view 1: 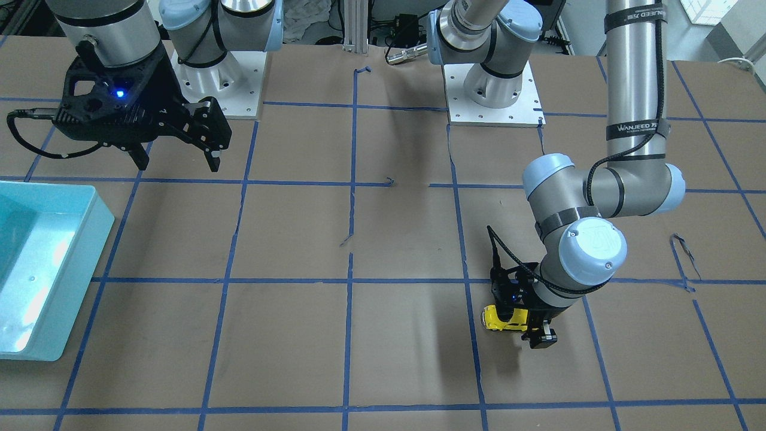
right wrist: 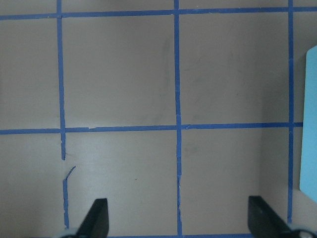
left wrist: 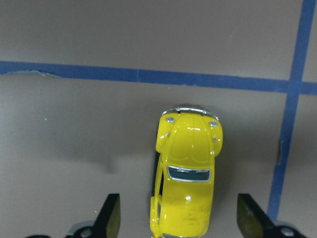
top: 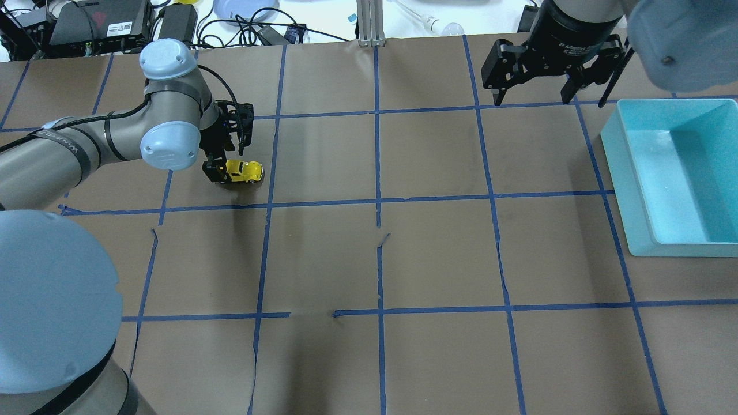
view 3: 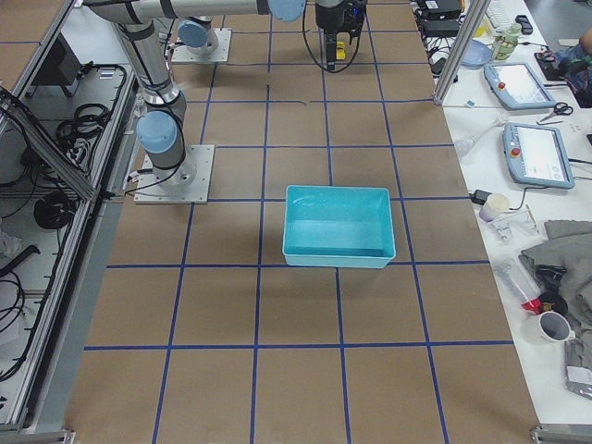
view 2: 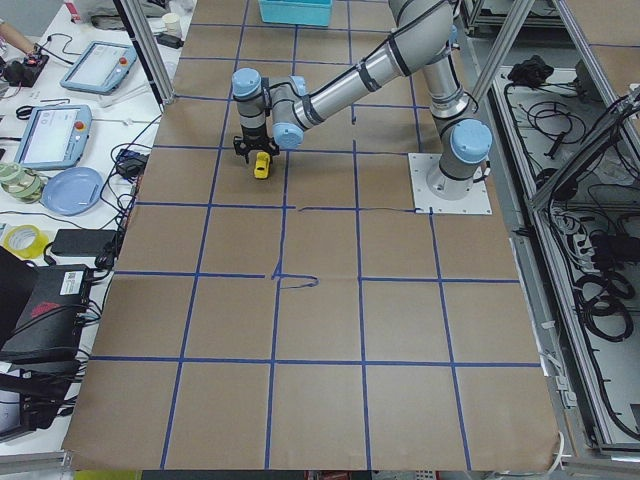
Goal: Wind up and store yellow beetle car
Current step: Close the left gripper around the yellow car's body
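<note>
The yellow beetle car rests on the brown paper table, nose pointing away from the left wrist camera toward a blue tape line. My left gripper is open and low over the car's rear, with one finger on each side and a gap to the car on both. The car also shows in the overhead view beside the left gripper, and in the front view by the gripper. My right gripper is open and empty, held above the table's far side.
An empty teal bin stands on the robot's right side of the table, its edge showing in the right wrist view. Blue tape lines grid the brown paper. Both arm bases are bolted at the robot's edge.
</note>
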`<state>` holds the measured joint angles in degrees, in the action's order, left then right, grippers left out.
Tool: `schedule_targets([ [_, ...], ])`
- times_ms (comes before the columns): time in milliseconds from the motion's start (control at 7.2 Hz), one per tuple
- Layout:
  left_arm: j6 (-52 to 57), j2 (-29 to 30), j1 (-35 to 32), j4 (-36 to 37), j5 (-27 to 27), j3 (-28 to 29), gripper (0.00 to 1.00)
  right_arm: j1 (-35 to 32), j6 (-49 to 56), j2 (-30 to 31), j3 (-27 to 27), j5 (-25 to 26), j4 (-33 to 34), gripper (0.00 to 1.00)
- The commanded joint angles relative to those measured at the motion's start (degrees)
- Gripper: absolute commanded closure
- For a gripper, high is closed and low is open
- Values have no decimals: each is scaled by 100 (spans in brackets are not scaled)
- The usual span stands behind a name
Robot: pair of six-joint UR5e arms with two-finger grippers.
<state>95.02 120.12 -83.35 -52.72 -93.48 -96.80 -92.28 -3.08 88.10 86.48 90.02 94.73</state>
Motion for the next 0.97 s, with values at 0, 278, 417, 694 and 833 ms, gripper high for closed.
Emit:
schedule_targets([
  [0, 78, 12, 55, 78, 14, -58, 21, 0, 0, 5, 0, -2, 1, 0],
  [278, 34, -50, 20, -27, 66, -67, 24, 0, -9, -4, 0, -2, 10, 0],
  [417, -27, -32, 3, -36, 285, -84, 24, 0, -9, -3, -9, -2, 1, 0],
  [694, -72, -67, -6, -36, 304, -181, 24, 0, 0, -3, -9, -2, 1, 0],
  [833, -63, -59, 2, -36, 313, -172, 36, 0, -9, -3, -9, -2, 1, 0],
])
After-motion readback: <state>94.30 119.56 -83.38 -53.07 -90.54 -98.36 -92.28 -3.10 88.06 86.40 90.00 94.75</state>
